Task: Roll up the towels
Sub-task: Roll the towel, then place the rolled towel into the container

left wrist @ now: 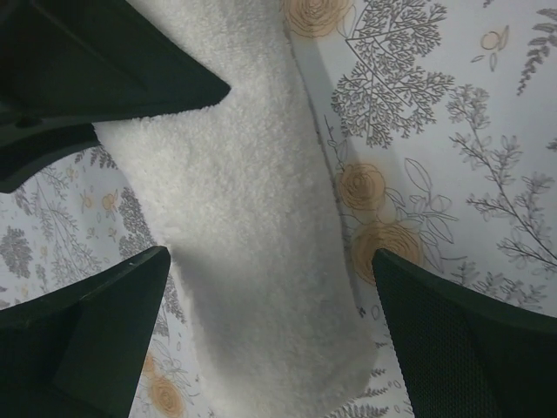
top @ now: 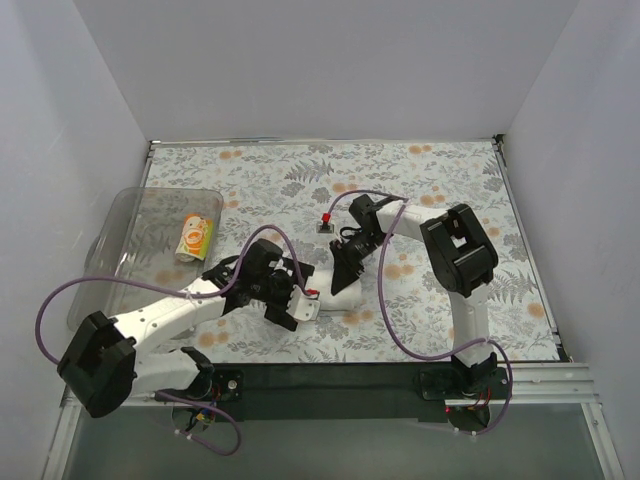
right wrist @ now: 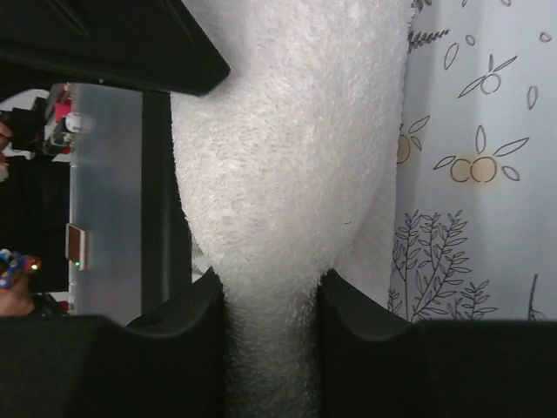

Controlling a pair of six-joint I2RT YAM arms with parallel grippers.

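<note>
The large white towel point(top: 343, 293) lies as a long thick roll on the patterned table covering, between my two grippers. My right gripper point(top: 345, 268) is shut on one end of it; in the right wrist view the towel point(right wrist: 287, 157) is pinched between both fingers point(right wrist: 270, 300). My left gripper point(top: 290, 297) is open and straddles the towel's other end point(left wrist: 252, 261) without squeezing it, with its fingertips point(left wrist: 130, 287) on either side. The small cloth printed orange and green point(top: 195, 236) lies rolled in a clear tray. The towel's tag is hidden.
The clear plastic tray point(top: 130, 205) sits at the left side of the table. The small grey thing with a red top point(top: 326, 221) by the right gripper is its own wrist camera. White walls close off the back and both sides. The dark front rail point(top: 330, 380) holds the arm bases.
</note>
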